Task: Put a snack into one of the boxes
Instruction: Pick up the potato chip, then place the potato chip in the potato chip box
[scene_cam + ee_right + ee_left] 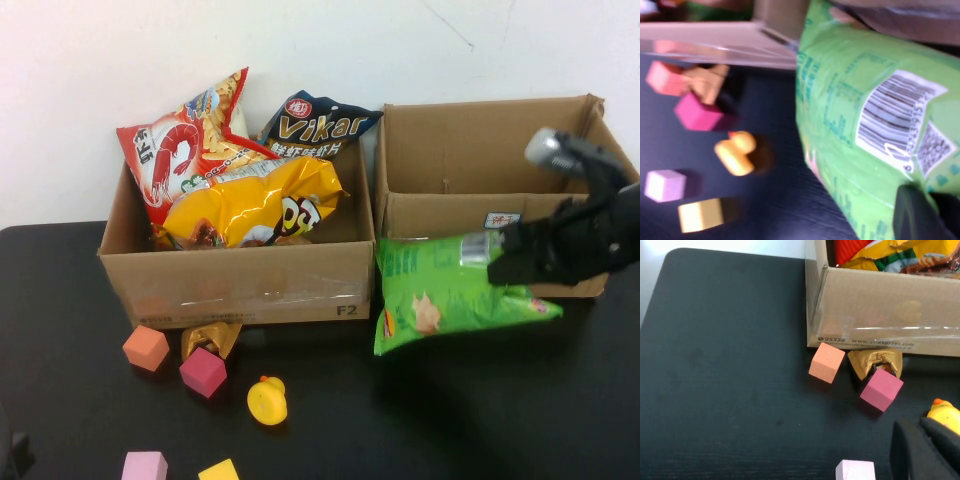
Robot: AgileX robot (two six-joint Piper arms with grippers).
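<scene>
My right gripper is shut on the top edge of a green snack bag and holds it up against the front of the empty right cardboard box. The bag's lower end hangs close over the black table. In the right wrist view the bag fills the right half of the picture, with the right gripper clamped on it near the barcode. The left cardboard box holds several snack bags: red, yellow and dark blue. My left gripper is shut and empty, high over the table off to the left.
In front of the left box lie an orange cube, a gold wrapper, a magenta cube, a yellow duck, a lilac cube and a yellow cube. A white wall stands behind the boxes.
</scene>
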